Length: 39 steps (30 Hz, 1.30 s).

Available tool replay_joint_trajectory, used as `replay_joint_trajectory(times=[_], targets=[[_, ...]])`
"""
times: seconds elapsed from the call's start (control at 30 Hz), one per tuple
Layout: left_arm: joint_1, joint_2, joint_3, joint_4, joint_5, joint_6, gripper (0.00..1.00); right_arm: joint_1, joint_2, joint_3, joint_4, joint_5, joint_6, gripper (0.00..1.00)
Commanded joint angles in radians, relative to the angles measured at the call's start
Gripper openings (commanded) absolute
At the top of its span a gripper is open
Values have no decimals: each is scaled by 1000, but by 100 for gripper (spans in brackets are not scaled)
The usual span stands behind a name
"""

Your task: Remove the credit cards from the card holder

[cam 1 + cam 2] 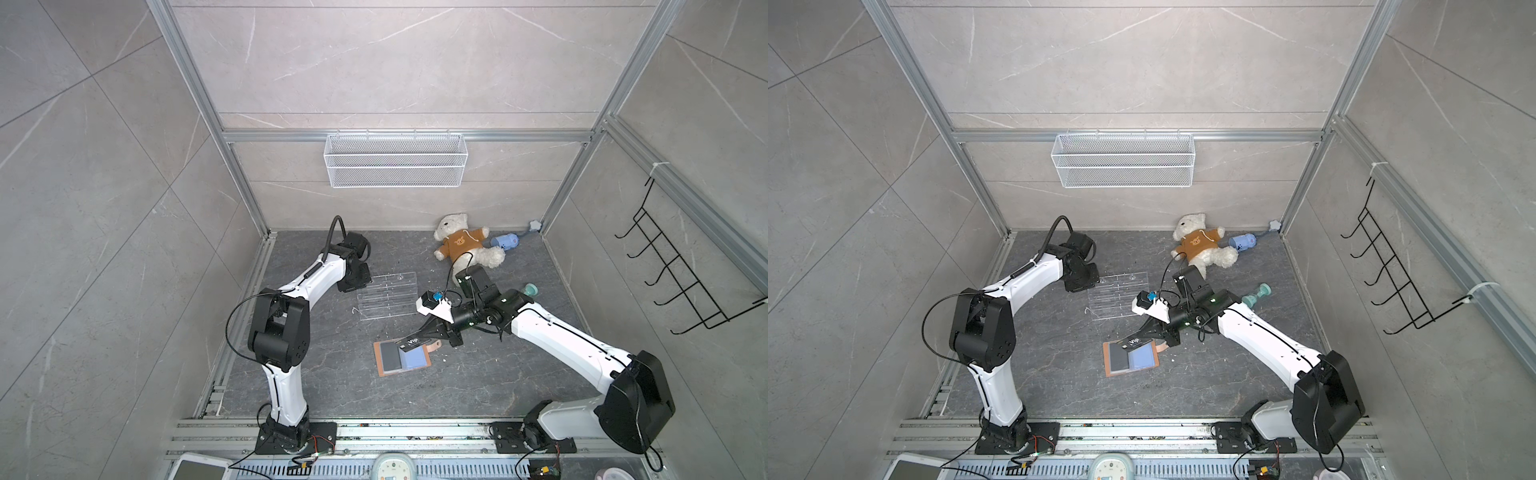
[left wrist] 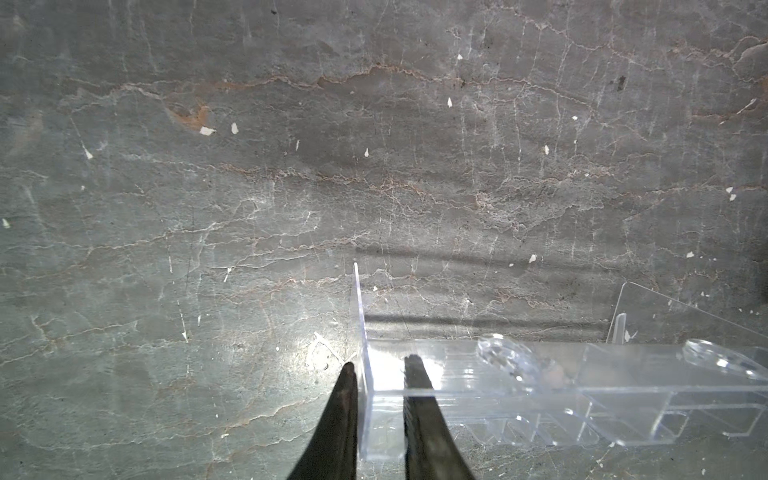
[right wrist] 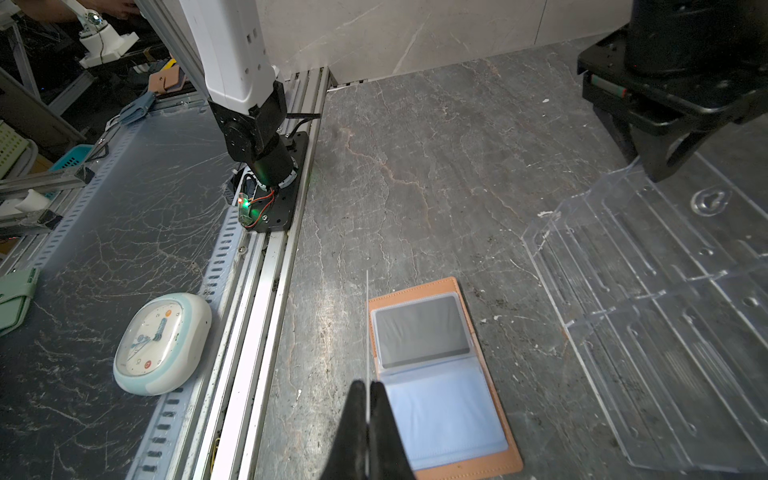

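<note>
Above card holder (image 3: 415, 287), right tool (image 3: 368, 386) seemingly grips card (image 1: 411, 343).

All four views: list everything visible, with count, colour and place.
card holder: 1, tan, pale blue sleeves, open at floor's front centre.
held credit card: 1, black, white Vip lettering, pinched in right gripper.
sleeved credit card: 1, dark grey, in the holder.
acrylic rack: 1, clear, mid-floor behind the holder.
teddy bear: 1, white, brown jumper, back right.
small blue object: 1, pale blue, beside the bear.
dumbbell: 1, teal, right of floor.
wire basket: 1, white, back wall.
hook rack: 1, black, right wall.
clock: 1, white and pale blue, front ledge.
right gripper: 1, black, shut on the held card.
left gripper: 1, black, fingers straddling the rack's end wall.
</note>
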Motion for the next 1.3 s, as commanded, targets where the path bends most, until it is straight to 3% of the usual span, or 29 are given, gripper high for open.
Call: replay_joint_trajectory(times=[0.0, 0.23, 0.5, 0.63, 0.73, 0.83, 1.03, 1.27], targets=[[-1, -12, 10, -13, -9, -28, 18, 4, -14, -6, -2, -13, -10, 0], [0, -36, -5, 14, 3, -32, 48, 3, -24, -8, 9, -11, -8, 0], [-1, -240, 4, 121, 50, 36, 54, 3, -30, -2, 10, -15, -7, 0], [0, -413, -87, 347, 233, 261, 55, 4, -46, -3, 10, -6, -14, 0], [0, -510, -180, 460, 465, 493, 56, 4, -54, -3, 11, -3, -22, 0], [0, -549, -237, 411, 712, 732, 55, 3, -60, -2, 22, 0, -25, 0], [-9, -604, -404, 410, 1089, 995, 53, 3, -66, -1, 23, 0, -31, 0], [-86, -584, -455, 354, 1110, 1081, 53, 3, -68, -3, 21, 3, -30, 0]])
